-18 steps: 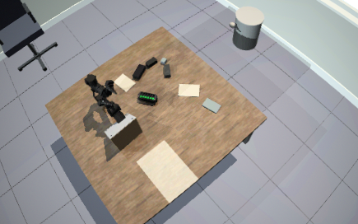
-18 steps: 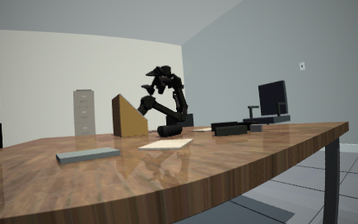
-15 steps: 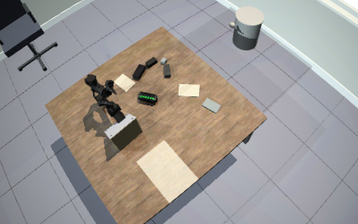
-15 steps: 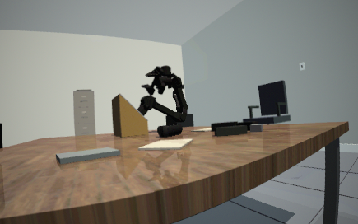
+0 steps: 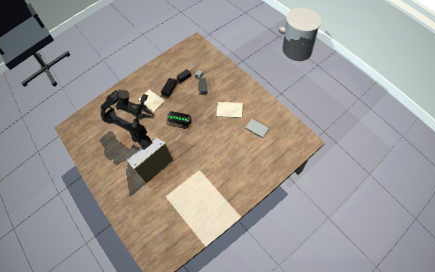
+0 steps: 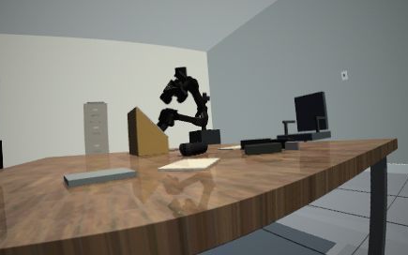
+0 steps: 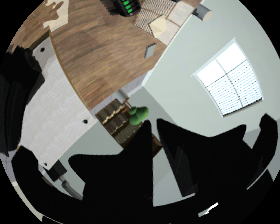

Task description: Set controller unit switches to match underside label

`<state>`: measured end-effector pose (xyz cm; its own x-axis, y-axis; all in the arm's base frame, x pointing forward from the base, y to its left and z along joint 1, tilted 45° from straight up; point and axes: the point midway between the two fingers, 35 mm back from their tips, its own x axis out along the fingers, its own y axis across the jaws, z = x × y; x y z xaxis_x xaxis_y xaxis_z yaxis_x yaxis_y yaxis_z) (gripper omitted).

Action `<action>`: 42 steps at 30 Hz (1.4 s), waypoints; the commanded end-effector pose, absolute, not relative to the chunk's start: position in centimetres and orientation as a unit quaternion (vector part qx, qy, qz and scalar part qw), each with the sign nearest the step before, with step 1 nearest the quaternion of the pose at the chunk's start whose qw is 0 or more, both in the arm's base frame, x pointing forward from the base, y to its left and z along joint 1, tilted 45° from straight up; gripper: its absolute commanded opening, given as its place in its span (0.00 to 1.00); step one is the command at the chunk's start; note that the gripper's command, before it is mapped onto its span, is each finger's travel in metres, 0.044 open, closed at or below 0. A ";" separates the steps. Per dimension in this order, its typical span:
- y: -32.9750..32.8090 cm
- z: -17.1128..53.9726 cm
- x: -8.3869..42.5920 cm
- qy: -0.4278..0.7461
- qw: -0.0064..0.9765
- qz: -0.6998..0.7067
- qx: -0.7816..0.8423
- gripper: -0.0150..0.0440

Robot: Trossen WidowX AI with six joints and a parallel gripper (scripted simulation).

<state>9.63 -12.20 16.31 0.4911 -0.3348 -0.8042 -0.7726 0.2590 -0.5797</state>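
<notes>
The dark controller unit lies on the wooden bench, with a row of green marks showing on its upper side. Only part of it shows at the top edge of the wrist view. The separate switch positions are too small to read, and the underside label is hidden. My gripper is shut with nothing between its fingers. It is raised well above the bench, apart from the unit, on the unit's left in the top view. The wrist view looks past the fingertips toward the room's wall.
A tall wedge-shaped box stands close to the arm. Black blocks, a dark grey block and a small grey cube lie beyond the unit. Also there are a pale card, a grey slab and a large sheet.
</notes>
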 end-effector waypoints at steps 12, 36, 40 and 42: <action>-6.1 9.5 19.5 0.219 0.690 0.402 -0.560 0.25; 5.9 3.0 20.2 0.020 0.656 0.601 -0.456 0.25; 6.3 2.5 20.3 0.021 0.655 0.602 -0.456 0.25; 6.5 2.2 20.4 0.021 0.655 0.602 -0.456 0.25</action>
